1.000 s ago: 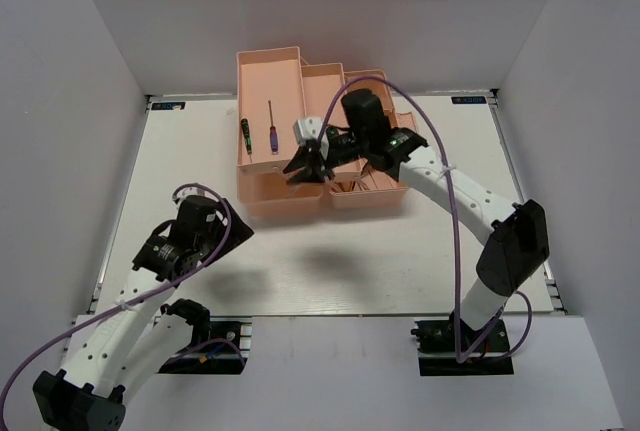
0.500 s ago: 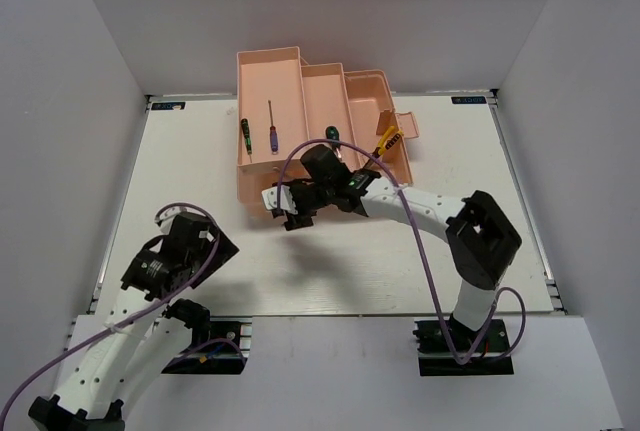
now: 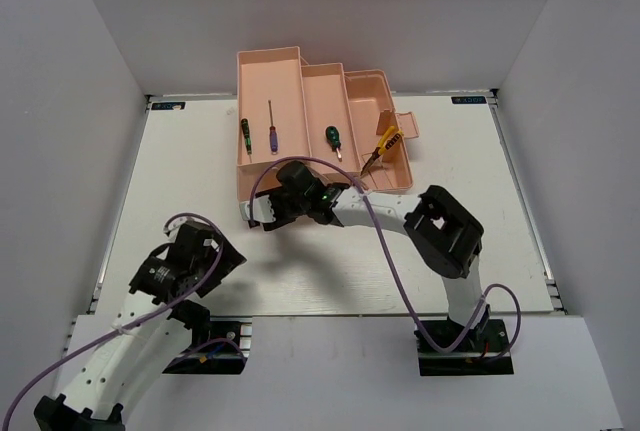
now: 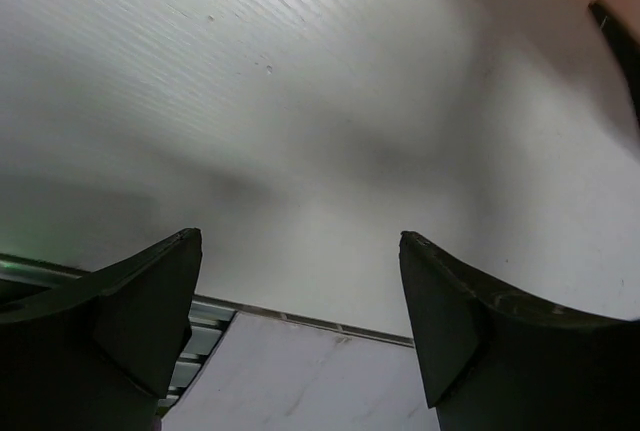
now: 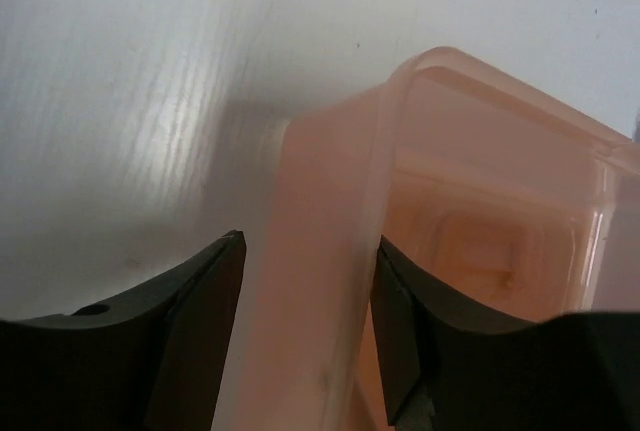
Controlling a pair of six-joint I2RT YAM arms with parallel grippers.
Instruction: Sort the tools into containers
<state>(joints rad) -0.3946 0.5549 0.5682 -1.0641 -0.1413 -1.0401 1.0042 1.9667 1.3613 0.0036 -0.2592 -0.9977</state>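
Toolbox at the far middle of the surface [image 3: 500, 171], tiers folded out: from my remote seat I count four tools lying in the salmon-pink toolbox [image 3: 270, 76]. The dark-green screwdriver [image 3: 246, 136] and the blue screwdriver [image 3: 272, 127] lie side by side, apart, in the left tray. The stubby green-handled screwdriver [image 3: 333, 139] sits in the middle tray. The yellow-handled pliers [image 3: 386, 142] lie aslant in the right one.

My right hand [image 5: 310, 239] is at the box's near-left corner, set fairly narrow, one finger on each side of the translucent wall. Whether the fingers actually bite on the plastic I cannot tell. My left hand [image 4: 300, 331] hangs wide and empty over bare surface near its own base, well apart from the box.

I judge the sorting close to done, with the box itself now the thing in hand. It looks light, thin-walled and smooth, so I expect it to flex under a hard squeeze and skate on the surface if pushed. The hinged tiers may swing when the box moves. The corner, where two walls meet, should be the stiffest place to hold. The tools are small, rigid and loose, and a jolt would roll them about their trays.
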